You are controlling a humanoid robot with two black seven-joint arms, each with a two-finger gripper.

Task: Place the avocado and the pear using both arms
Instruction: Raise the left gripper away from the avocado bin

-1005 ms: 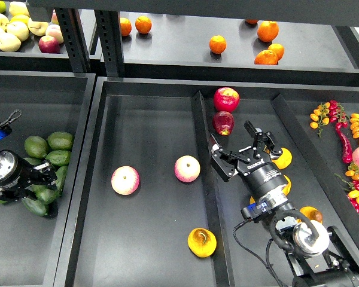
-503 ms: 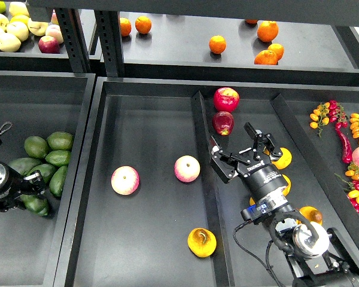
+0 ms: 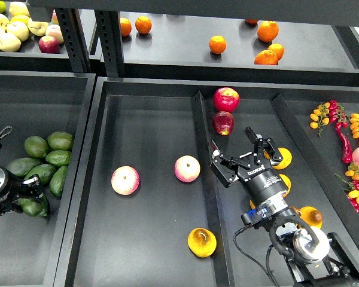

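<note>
The left gripper [image 3: 31,186] is down at the pile of green avocados in the left bin [image 3: 42,95]. It sits right on the avocado [image 3: 35,206], the dark shiny one at the near end of the pile. The gripper looks small and dark from here, but its fingers are open. I cannot tell if it has the avocado.

The right gripper [image 3: 246,156] is wide open and holds nothing. It hangs over the right part of the middle bin [image 3: 143,89], near some orange-yellow fruit tucked partly under the arm and near a dark red apple [image 3: 223,122].

The pear [image 3: 201,242] lies in the left part of the middle bin, near the front, just beside the wall that splits the bin. Its brown hollow faces up. It is well apart from the open right gripper, and nothing is touching it. Two pink-yellow apples [image 3: 186,168] lie farther back in the same part.

So I think the job is only partly done. No fruit is lifted, as far as I can see. The avocado is at the pile, held or not, and the pear is yet to be picked up and put down in its place
</note>
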